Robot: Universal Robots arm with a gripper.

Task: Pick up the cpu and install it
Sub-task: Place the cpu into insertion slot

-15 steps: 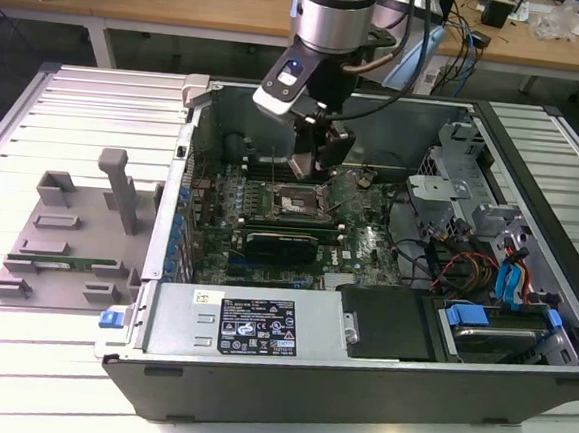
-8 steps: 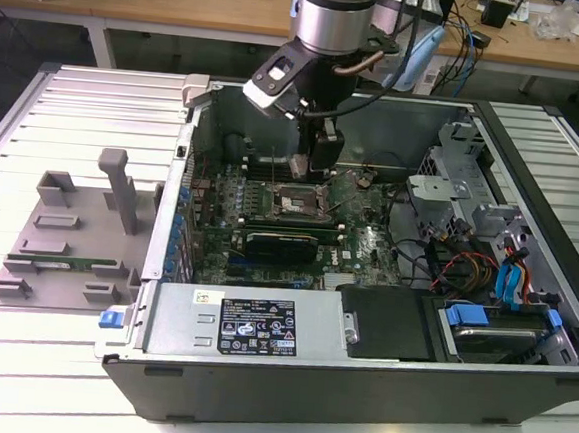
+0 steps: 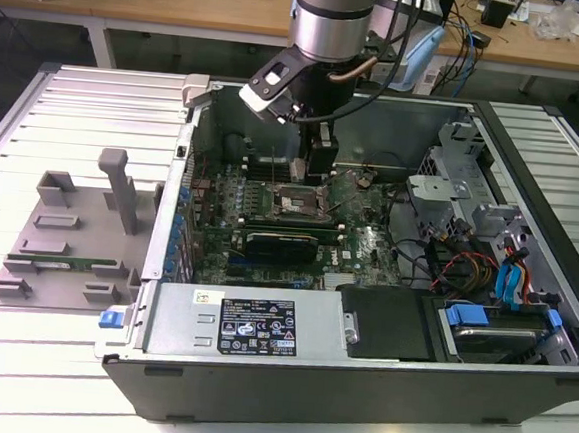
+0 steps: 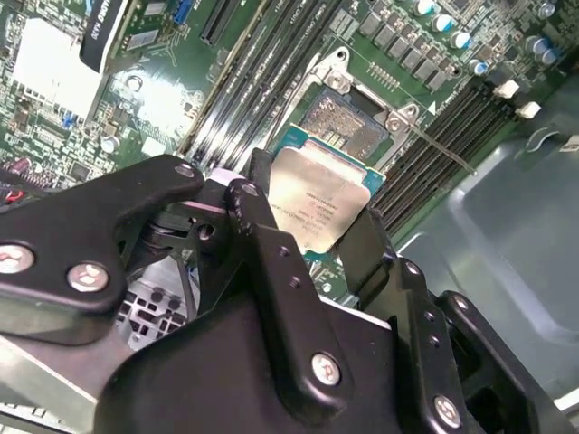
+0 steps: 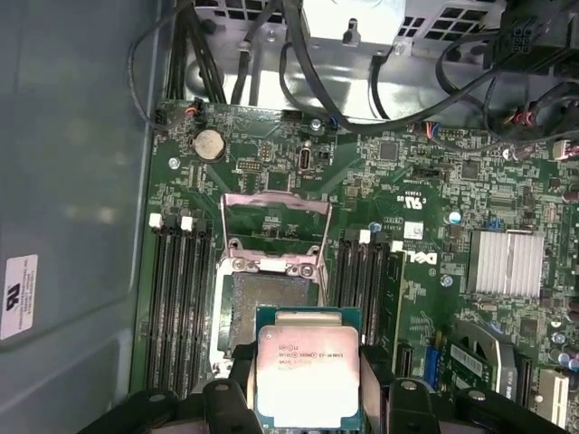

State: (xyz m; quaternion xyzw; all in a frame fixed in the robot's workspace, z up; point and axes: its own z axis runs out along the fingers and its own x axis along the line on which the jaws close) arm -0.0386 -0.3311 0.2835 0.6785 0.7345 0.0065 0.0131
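An open computer case (image 3: 261,325) is lying on a slatted white surface (image 3: 56,379), its labelled near wall facing the exterior view. At nine o'clock from the case, on the exterior view's left, a grey tray (image 3: 66,249) is sitting on the same surface. Inside the case a green motherboard (image 3: 357,247) is lying flat.

Just toward twelve o'clock from the middle of the exterior view, the arm (image 3: 330,19) is reaching straight down into the case. Its upper part is being cut off by the frame edge. The hand (image 3: 318,169) is hanging close over the board, and from here its black body is hiding the chip.

In both wrist views the hand (image 4: 317,208) (image 5: 308,380) is closing on the cpu (image 4: 321,199) (image 5: 308,371). Its fingers (image 5: 374,380) are pressing two opposite edges, and the silver plate is facing the cameras. The cpu is hovering over the near edge of the open socket (image 5: 267,303) and covering part of it. Whether the two are touching cannot be told. Beyond the socket, its metal retention frame (image 5: 276,217) is standing raised.

At twelve o'clock past the case, a wooden workbench (image 3: 186,8) strewn with cables is running across the exterior view.
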